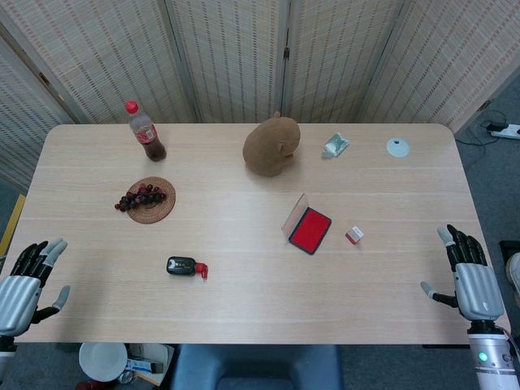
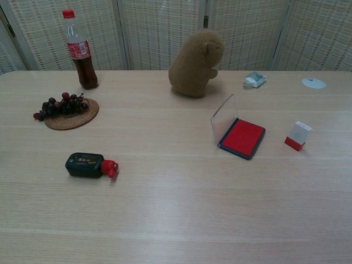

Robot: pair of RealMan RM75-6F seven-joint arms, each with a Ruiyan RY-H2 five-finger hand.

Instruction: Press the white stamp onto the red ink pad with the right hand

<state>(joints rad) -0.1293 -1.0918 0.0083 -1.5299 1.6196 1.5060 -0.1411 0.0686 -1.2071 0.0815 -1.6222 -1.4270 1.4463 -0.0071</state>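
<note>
1. The right hand hangs at the right edge of the table, fingers spread and pointing up the frame, holding nothing. It shows only in the head view.
2. The left hand sits at the left edge, fingers also apart and empty, likewise out of the chest view.
3. The stamp stands upright on the table, white body on a red base, just right of the pad and apart from it. It is well clear of the right hand.
4. The pad lies open right of the table's middle, its red ink face up in a dark tray. Its clear lid stands raised along the left side.
5. A brown plush toy sits beyond the pad, towards the far edge.
6. A cola bottle with a red cap stands upright at the far left.
7. Near the bottle, dark grapes rest on a round woven mat, spilling over its left rim.
8. A small dark bottle with a red cap lies on its side on the near left part of the table.
9. A crumpled wrapper lies right of the toy.
10. A pale round disc lies flat further right, near the far corner.
</note>
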